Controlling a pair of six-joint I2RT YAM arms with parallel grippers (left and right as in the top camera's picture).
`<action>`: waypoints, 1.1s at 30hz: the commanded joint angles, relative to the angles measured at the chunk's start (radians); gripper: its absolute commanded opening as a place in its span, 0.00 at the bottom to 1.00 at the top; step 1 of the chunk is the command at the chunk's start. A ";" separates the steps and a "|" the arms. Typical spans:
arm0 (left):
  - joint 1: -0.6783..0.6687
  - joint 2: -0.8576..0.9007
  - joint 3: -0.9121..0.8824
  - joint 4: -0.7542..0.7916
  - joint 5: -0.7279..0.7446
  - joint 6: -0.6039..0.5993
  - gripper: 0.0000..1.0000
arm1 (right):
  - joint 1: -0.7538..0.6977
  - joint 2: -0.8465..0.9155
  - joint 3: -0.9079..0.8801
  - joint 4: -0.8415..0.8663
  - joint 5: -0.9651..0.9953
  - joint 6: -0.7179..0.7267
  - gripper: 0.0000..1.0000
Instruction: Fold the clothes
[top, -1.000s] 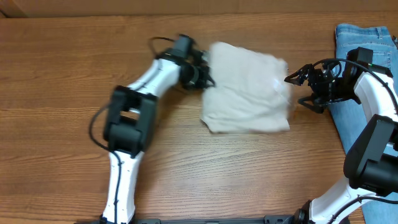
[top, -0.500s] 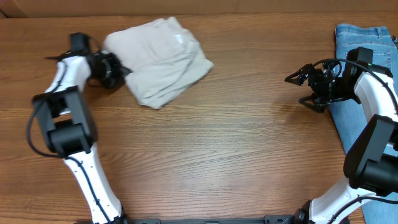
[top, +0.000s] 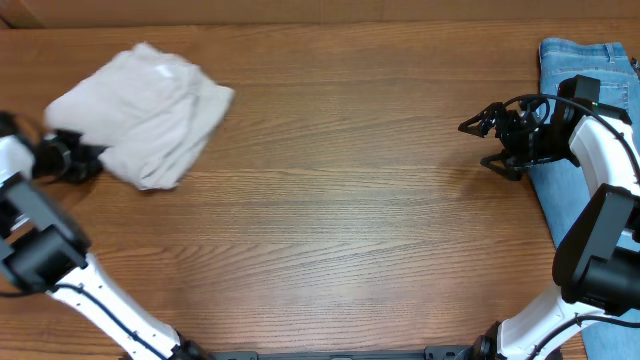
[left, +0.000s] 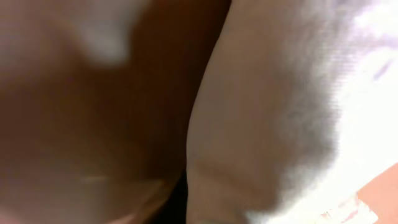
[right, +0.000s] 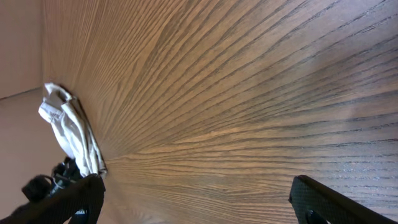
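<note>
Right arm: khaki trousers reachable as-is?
Probably not. Khaki trousers lie at the far-left edge by the left gripper; right gripper sits by the jeans, the whole table between.

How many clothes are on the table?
2. The beige trousers lie bunched at the far left. The blue jeans lie at the right edge, partly cut off by the frame, so more may be hidden there.

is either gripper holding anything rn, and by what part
The left gripper holds the folded beige trousers by their lower-left edge in the overhead view. The right gripper is open and holds nothing.
</note>
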 joint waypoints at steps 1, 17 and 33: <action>0.087 0.044 -0.025 -0.004 -0.198 -0.146 0.04 | 0.003 -0.025 0.019 0.003 0.004 -0.007 1.00; -0.030 0.045 -0.027 0.048 -0.208 -0.571 0.04 | 0.010 -0.025 0.019 -0.012 0.004 0.000 1.00; -0.224 0.045 -0.027 0.151 -0.374 -0.631 0.06 | 0.064 -0.025 0.019 -0.033 0.013 -0.005 1.00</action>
